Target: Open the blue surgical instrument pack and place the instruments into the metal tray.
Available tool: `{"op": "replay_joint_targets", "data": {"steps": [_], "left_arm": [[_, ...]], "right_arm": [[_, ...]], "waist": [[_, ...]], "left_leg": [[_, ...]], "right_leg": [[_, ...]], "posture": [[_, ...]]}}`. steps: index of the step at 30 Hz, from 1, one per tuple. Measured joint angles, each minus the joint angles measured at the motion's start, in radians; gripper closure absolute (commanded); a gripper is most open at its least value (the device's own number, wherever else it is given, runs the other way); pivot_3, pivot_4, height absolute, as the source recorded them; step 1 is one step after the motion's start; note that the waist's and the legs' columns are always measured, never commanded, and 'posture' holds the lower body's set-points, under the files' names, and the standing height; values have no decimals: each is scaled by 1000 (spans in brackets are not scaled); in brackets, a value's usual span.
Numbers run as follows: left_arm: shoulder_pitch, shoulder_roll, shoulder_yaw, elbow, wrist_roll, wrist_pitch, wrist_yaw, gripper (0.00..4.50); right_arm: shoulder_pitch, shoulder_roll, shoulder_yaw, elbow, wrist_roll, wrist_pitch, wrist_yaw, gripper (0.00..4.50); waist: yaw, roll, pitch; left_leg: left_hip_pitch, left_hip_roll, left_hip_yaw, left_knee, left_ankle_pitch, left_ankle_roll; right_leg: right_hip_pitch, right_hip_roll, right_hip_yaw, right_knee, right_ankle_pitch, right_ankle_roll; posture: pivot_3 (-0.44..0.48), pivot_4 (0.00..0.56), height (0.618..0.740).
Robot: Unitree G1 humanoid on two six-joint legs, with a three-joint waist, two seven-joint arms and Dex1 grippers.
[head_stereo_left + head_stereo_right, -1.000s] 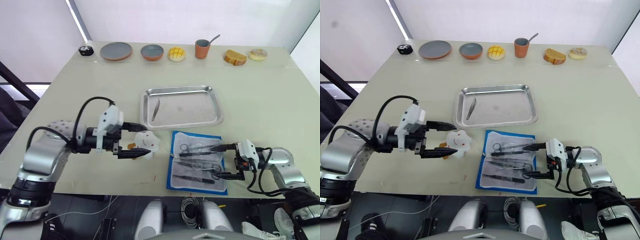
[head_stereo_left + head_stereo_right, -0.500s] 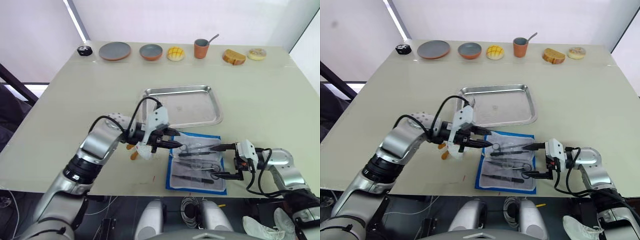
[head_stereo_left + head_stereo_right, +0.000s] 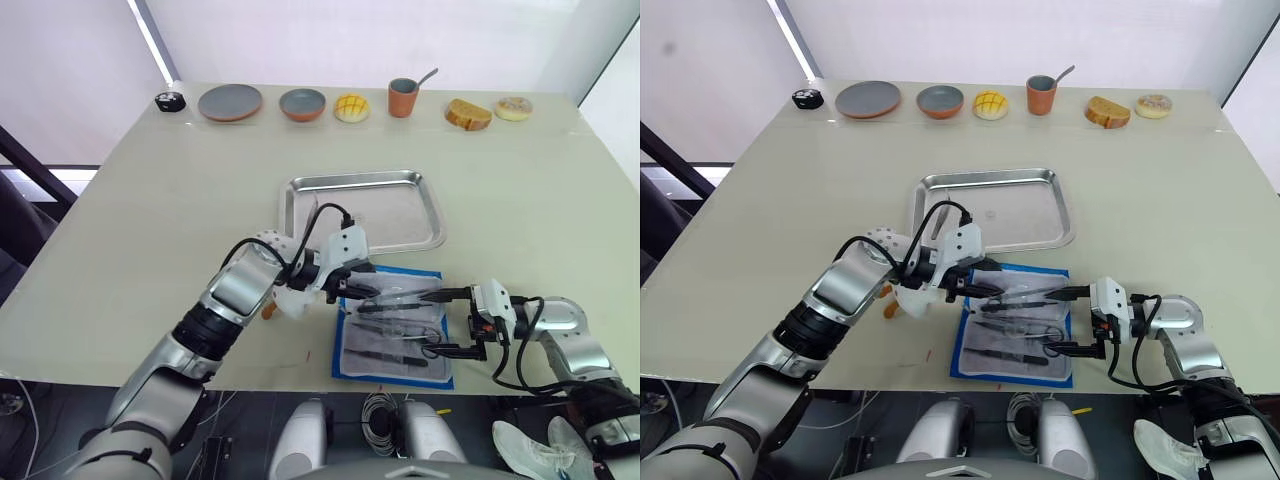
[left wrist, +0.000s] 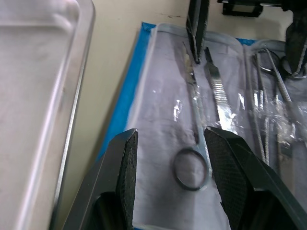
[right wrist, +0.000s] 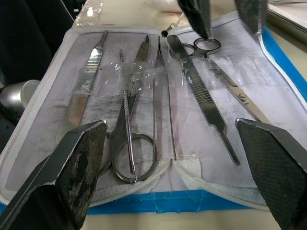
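- Jaws, left gripper (image 4: 165,179): open, moderate gap, nothing held. One ring handle of the scissors (image 4: 192,163) lies on the pack between the fingers, not clamped.
- Jaws, right gripper (image 5: 180,167): wide open, empty; fingers (image 5: 79,165) straddle the pack's near-right end, w/ instrument handles between them.
- Blue surgical instrument pack (image 3: 352,368): unfolded flat at table (image 3: 150,220) front edge, approx. 6 o'clock from metal tray. Clear/white inner sheet up, blue border visible.
- Instruments (image 5: 153,96): silver tools side by side on the inner sheet — ring-handled scissors/clamps, tweezers, flat-handled items. All but one inside pack outline.
- Metal tray (image 3: 430,195): table centre, just beyond pack, apart from it. Holds one pair of tweezers, near its left side.
- White plush toy (image 3: 290,300): at 9 o'clock from pack, under left forearm; orange foot (image 3: 268,311) shows.
- Left arm reaches from 8 o'clock across the toy to pack's far-left corner; right arm comes in from 4 o'clock.
- Far edge, 12 o'clock row, left to right: small black item (image 3: 170,100), two round grey plates (image 3: 230,102), yellow bun (image 3: 352,107), brown cup (image 3: 403,98) w/ spoon, bread piece (image 3: 469,114), doughnut (image 3: 515,108).
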Motion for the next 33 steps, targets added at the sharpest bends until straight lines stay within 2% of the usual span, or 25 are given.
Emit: {"op": "replay_joint_targets", "data": {"steps": [4, 5, 6, 7, 9, 13, 28, 31, 33], "left_arm": [[-1, -8, -38, 10, 31, -12, -16, 2150], [1, -10, -54, 26, 43, -17, -19, 2150], [-2, -9, -57, 25, 47, -19, -20, 2150], [-13, -10, -59, 27, 55, -31, -23, 2150], [-13, -10, -61, 30, 61, -38, -26, 2150], [-16, -16, -63, 46, 85, -62, -30, 2150], [-25, -26, -63, 61, 109, -74, -54, 2150], [-25, -26, -63, 60, 109, -66, -65, 2990], [-26, -26, -63, 60, 109, -64, -71, 3874]], "right_arm": [[-1, 0, 1, 1, -1, 0, 0, 0], [1, 8, 4, 9, -2, 0, -2, 0], [1, 5, 6, 9, -5, 1, -3, 0], [-6, 1, 5, 8, -7, 2, -2, 0], [-7, 2, 3, 8, -6, 2, -3, 0], [-8, 3, 3, 8, -6, 2, -5, 0], [-8, 5, 3, 8, -6, 2, -6, 0], [-9, 5, 3, 8, -6, 3, -6, 0], [-9, 5, 3, 8, -6, 4, -5, 0]], "waist": [[0, 0, 0], [-7, 8, 0], [-7, 10, 1], [-4, -5, -3], [0, -3, -3], [1, -3, -3], [0, -3, -3], [0, -3, -3], [0, -3, -3]], "left_leg": [[0, 0, 0, 0, 0, 0], [9, 3, 12, -13, 18, -15], [8, 6, 12, -13, 21, -14], [1, 5, 10, -13, 18, -11], [0, 3, 10, -13, 17, -9], [1, 2, 10, -13, 12, -1], [1, 2, 11, -13, 12, 1], [1, 2, 11, -13, 12, 1], [1, 2, 11, -13, 12, 1]], "right_leg": [[0, 0, 0, 0, 0, 0], [7, 1, -7, -11, -1, 8], [8, 5, -10, -13, 1, 11], [7, 3, -11, -15, 4, -2], [1, 0, -6, -6, 3, -2], [1, 0, -6, -4, 3, -3], [0, 0, -5, -3, 3, -3], [0, 0, -5, -3, 3, -3], [0, 0, -5, -3, 3, -3]], "posture": [[0, 150, 740], [0, 150, 740], [0, 150, 740], [0, 150, 740], [0, 150, 740], [0, 150, 740], [0, 150, 740], [0, 150, 740], [0, 150, 740]]}}
